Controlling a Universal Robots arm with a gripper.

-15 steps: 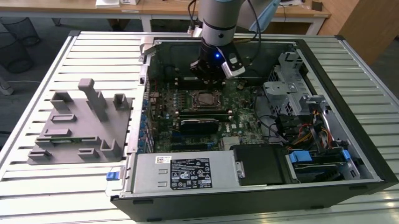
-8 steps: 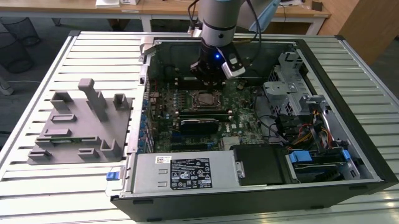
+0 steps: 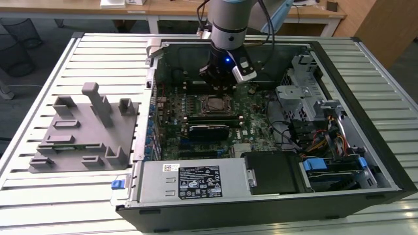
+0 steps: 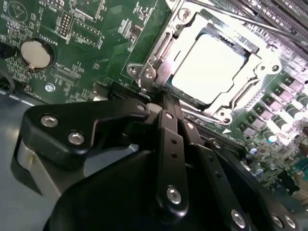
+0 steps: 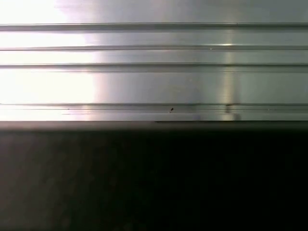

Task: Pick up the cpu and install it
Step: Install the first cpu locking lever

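The cpu (image 4: 207, 67), a flat square chip with a bright silvery top, lies inside the metal frame of the motherboard socket (image 4: 154, 67). In the exterior view the cpu (image 3: 215, 104) sits in the middle of the green motherboard, inside the open computer case. My gripper (image 3: 219, 87) hangs just above the socket's far edge, a little off the chip. In the second wrist view my gripper (image 4: 161, 98) has its black fingers drawn together into one tip beside the socket frame's corner, with nothing between them.
A grey plastic fixture tray (image 3: 81, 132) stands on the ribbed table at the exterior view's left. The power supply (image 3: 193, 181) fills the case's near side. Drive bays and cables (image 3: 320, 132) crowd the right. A coin battery (image 4: 34, 53) sits on the board.
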